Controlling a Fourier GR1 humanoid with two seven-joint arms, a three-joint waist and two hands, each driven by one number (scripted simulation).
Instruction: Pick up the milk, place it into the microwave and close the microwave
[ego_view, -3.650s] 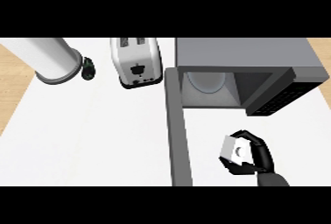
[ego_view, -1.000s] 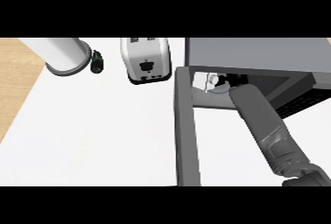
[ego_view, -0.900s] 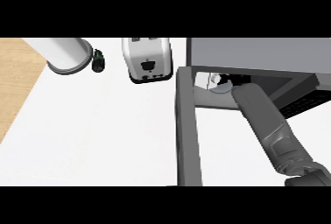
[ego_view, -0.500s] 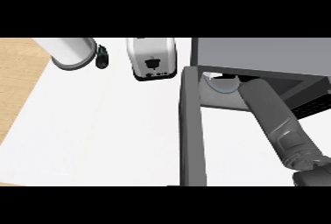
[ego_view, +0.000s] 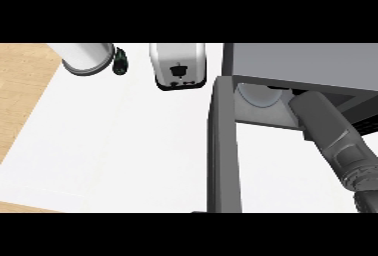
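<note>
The grey microwave (ego_view: 303, 62) stands at the back right with its door (ego_view: 224, 150) swung open toward me. Inside, the pale round turntable (ego_view: 258, 96) shows. My right forearm (ego_view: 332, 135) reaches into the cavity from the lower right. My right hand (ego_view: 284, 90) is almost wholly hidden under the microwave's roof; only a dark bit of it shows. The milk is not visible. A white cylinder and a small dark green object stand at the back left.
A white toaster (ego_view: 177, 65) stands just left of the microwave, behind the open door. The white counter (ego_view: 111, 145) spreads left of the door, and a wooden floor strip (ego_view: 18, 100) runs along its left edge.
My right forearm has shifted to the right in the microwave's opening. The white milk and black hand seen at the cavity's mouth earlier are now out of sight under the roof.
</note>
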